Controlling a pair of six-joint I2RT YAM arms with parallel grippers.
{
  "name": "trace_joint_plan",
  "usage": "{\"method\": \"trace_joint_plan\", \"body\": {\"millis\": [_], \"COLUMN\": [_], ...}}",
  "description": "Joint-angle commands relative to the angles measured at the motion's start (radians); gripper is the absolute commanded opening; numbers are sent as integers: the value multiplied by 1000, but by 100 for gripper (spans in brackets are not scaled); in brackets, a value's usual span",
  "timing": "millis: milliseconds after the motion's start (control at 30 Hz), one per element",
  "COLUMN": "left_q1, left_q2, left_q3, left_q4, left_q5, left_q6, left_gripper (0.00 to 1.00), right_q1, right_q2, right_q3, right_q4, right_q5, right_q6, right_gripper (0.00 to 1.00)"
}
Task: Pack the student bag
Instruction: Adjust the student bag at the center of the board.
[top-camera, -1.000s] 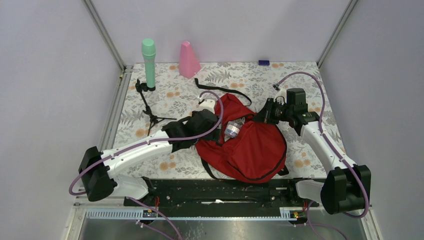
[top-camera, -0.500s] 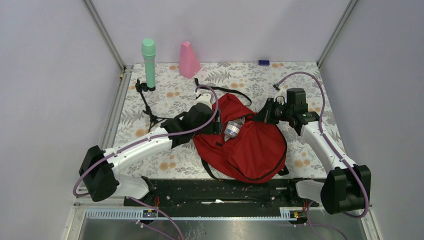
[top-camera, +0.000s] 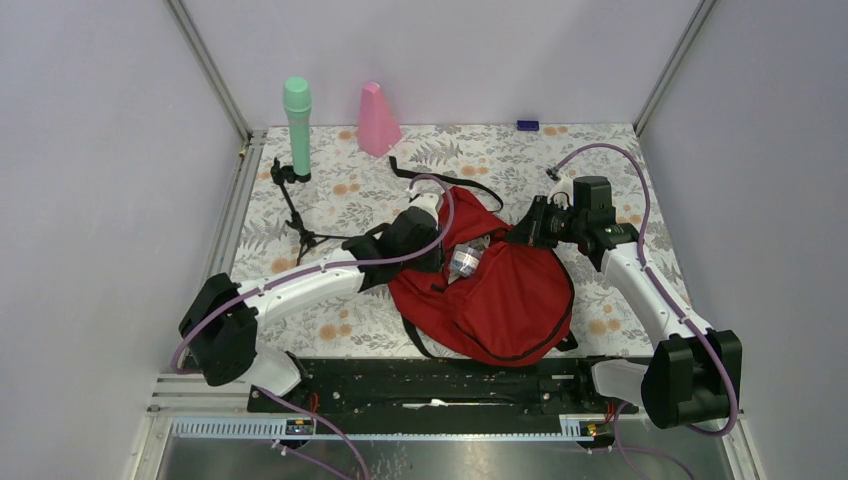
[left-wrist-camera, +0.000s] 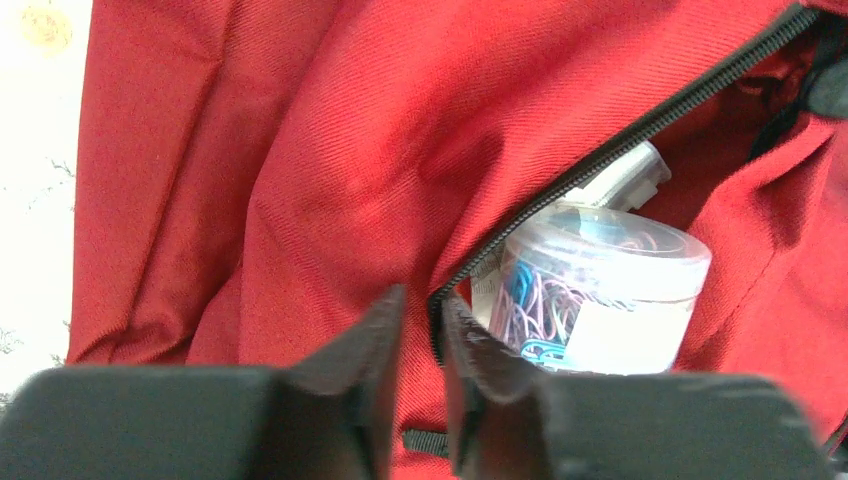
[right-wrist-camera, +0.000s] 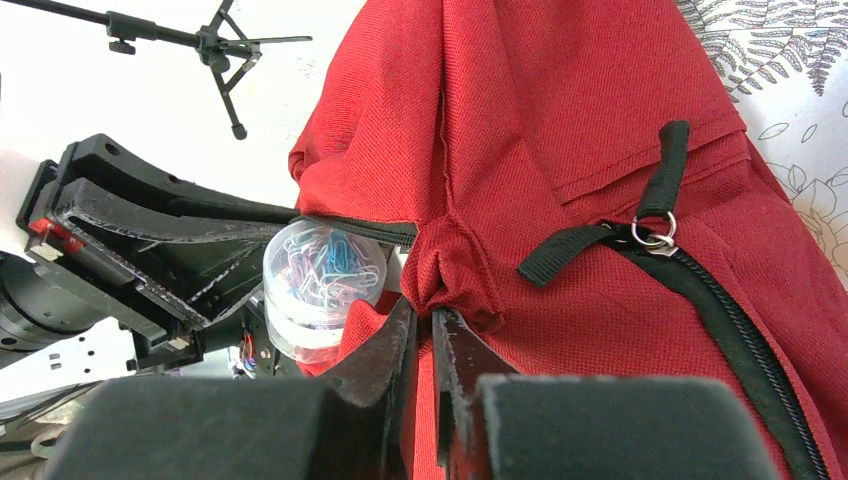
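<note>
The student bag (top-camera: 500, 295), a red backpack with black zips, lies in the middle of the floral mat. A clear tub of coloured paper clips (top-camera: 464, 260) sits in its open mouth, half inside. My left gripper (top-camera: 432, 258) is at the mouth's left side. In the left wrist view the left gripper (left-wrist-camera: 422, 300) is shut on the bag's black zipper edge (left-wrist-camera: 600, 150), with the tub (left-wrist-camera: 600, 290) just to its right. My right gripper (top-camera: 518, 236) is at the mouth's far right. In the right wrist view it (right-wrist-camera: 424, 310) is shut on a bunched fold of the bag's fabric (right-wrist-camera: 460, 270).
A green microphone (top-camera: 297, 125) on a black tripod stand (top-camera: 300, 215) is at the back left, with a pink cone (top-camera: 378, 118) beside it. A small blue object (top-camera: 527, 125) lies at the back edge. The bag's black strap (top-camera: 445, 178) trails behind it.
My left arm has reached right to the bag's mouth and its jaws have closed from open onto the zipper edge. The right arm and the bag have held still.
</note>
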Motion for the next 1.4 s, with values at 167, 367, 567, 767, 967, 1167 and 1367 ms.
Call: {"method": "trace_joint_plan", "body": {"millis": [167, 367, 567, 767, 967, 1167, 1367], "left_q1": [0, -17, -25, -38, -45, -42, 15], "left_q2": [-94, -171, -167, -145, -150, -258, -335], "left_q3": [19, -7, -2, 2, -17, -87, -189], "left_q4": [79, 139, 142, 160, 174, 148, 27], "left_q5": [-3, 15, 43, 75, 124, 19, -54], "left_q6": [38, 58, 43, 43, 72, 42, -114], "left_gripper": [0, 0, 0, 0, 25, 86, 95], "right_q1": [-9, -9, -9, -9, -9, 13, 188], "right_q2": [-37, -36, -50, -60, -92, -212, -335], "right_q3": [85, 102, 109, 114, 105, 62, 31], "right_q4": [71, 55, 44, 43, 38, 34, 12], "right_q5": [-10, 23, 35, 33, 38, 31, 77], "right_q6": [24, 15, 6, 7, -18, -185, -359], "right_gripper": [13, 17, 28, 37, 51, 60, 63]}}
